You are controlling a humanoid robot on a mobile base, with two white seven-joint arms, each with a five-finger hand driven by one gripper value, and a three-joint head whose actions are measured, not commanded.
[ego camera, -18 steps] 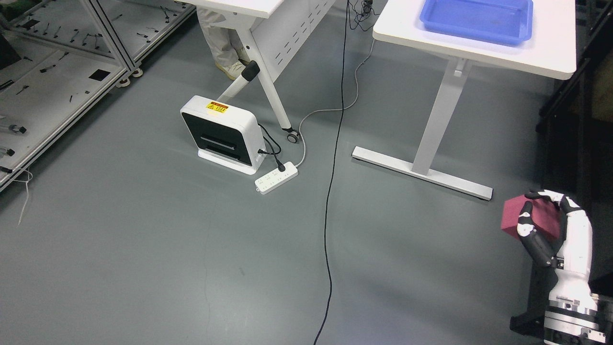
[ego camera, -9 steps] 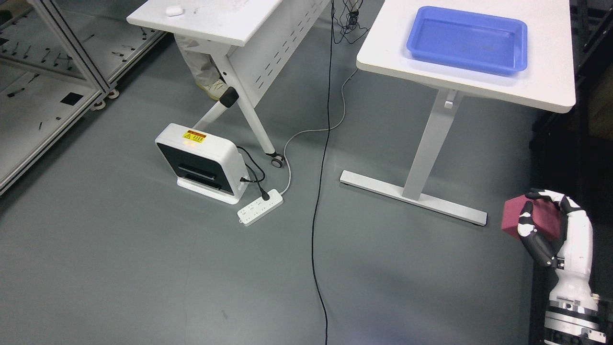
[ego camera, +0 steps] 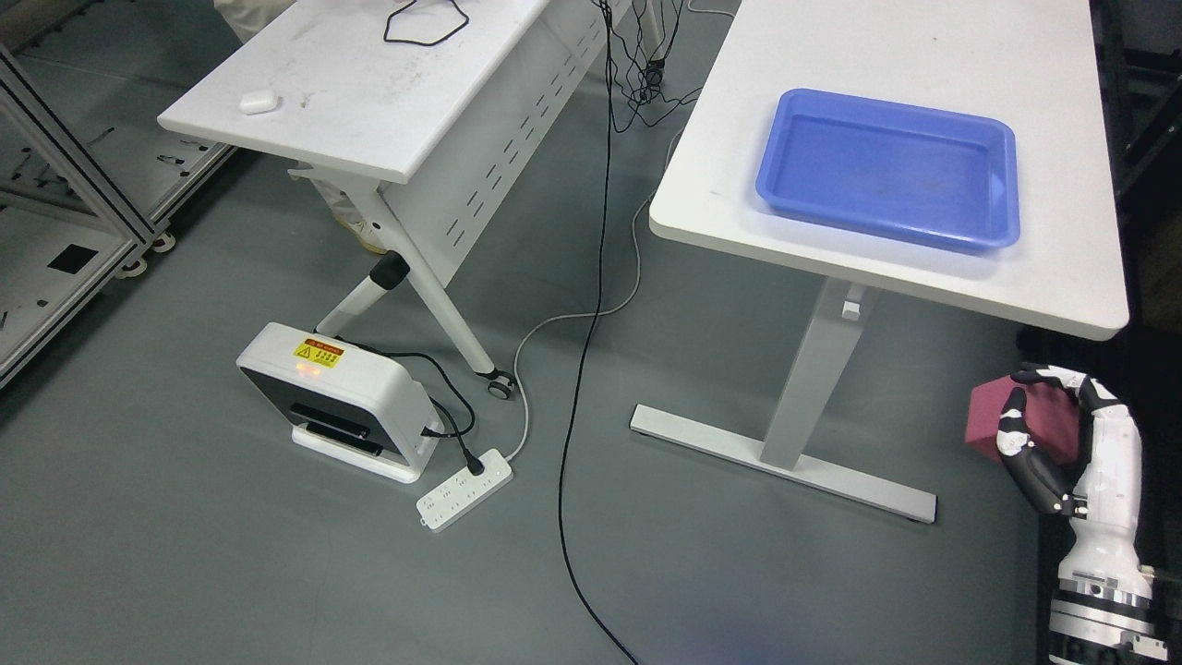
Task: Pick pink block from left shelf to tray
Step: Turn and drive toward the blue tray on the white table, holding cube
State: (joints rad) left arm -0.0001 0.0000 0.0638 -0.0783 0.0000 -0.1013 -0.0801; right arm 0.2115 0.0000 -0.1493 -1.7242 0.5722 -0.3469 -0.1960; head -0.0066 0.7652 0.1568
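The pink block (ego camera: 1023,425) is up in the air, at the near right, gripped by the right hand (ego camera: 1053,443). It sits higher than the top of the white table (ego camera: 886,139) & a bit nearer than it. The fingers (ego camera: 1016,429) wrap over the block's left face, and one more curls over the top far edge. So the block is tucked into the palm, w/ its left corner poking out past the fingers. The left hand is not in view.

The blue tray (ego camera: 886,171) lies on that table, far from the block & lower than it. It looks empty.

The step now seems to be carrying the block to the tray. To do it well, the robot should keep the grip tight & keep the block higher than the table top, so it won't bump the table edge. Then move it far & a little left, over the middle of the tray, go down low, and only then let go.

On the floor to the left there is a black cable (ego camera: 591,305), a power strip (ego camera: 464,489) & a white box (ego camera: 337,399). The base should stay clear of these.
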